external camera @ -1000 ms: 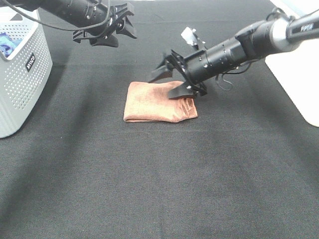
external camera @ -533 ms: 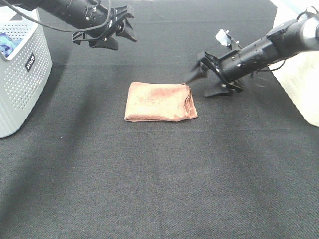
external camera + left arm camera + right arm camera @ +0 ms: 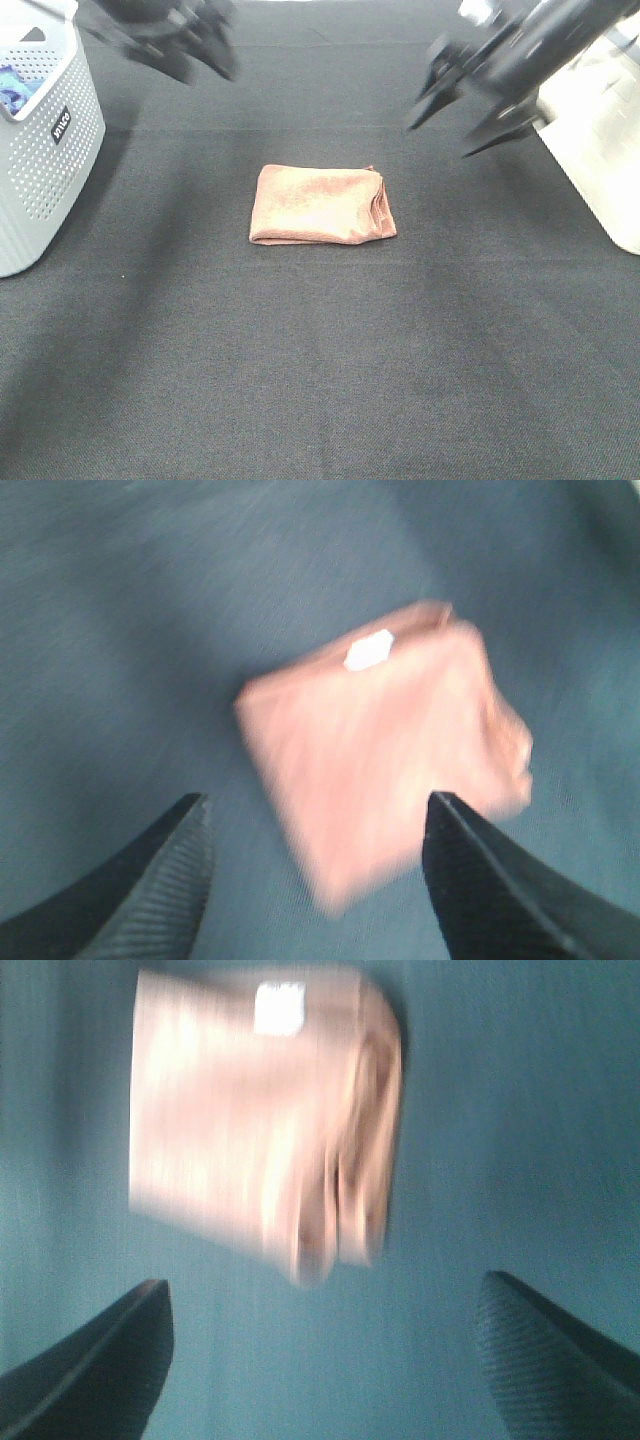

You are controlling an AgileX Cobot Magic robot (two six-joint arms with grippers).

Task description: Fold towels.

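Observation:
The rust towel (image 3: pixel 322 205) lies folded into a small rectangle on the black table, with nothing touching it. It shows blurred in the left wrist view (image 3: pixel 385 750) with its white tag (image 3: pixel 368 650), and in the right wrist view (image 3: pixel 265 1110) with the tag (image 3: pixel 279 1008). My left gripper (image 3: pixel 185 45) is raised at the back left, open and empty. My right gripper (image 3: pixel 475 95) is raised at the back right, open and empty, motion-blurred. Both are well away from the towel.
A white perforated basket (image 3: pixel 40 150) stands at the left edge with something blue inside. A white object (image 3: pixel 600 140) stands at the right edge. The black cloth (image 3: pixel 320 360) covers the table around and in front of the towel.
My right gripper moved away from the towel's right edge and pulled back up to the far right. My left gripper drew back toward the far left. The towel stayed folded in place.

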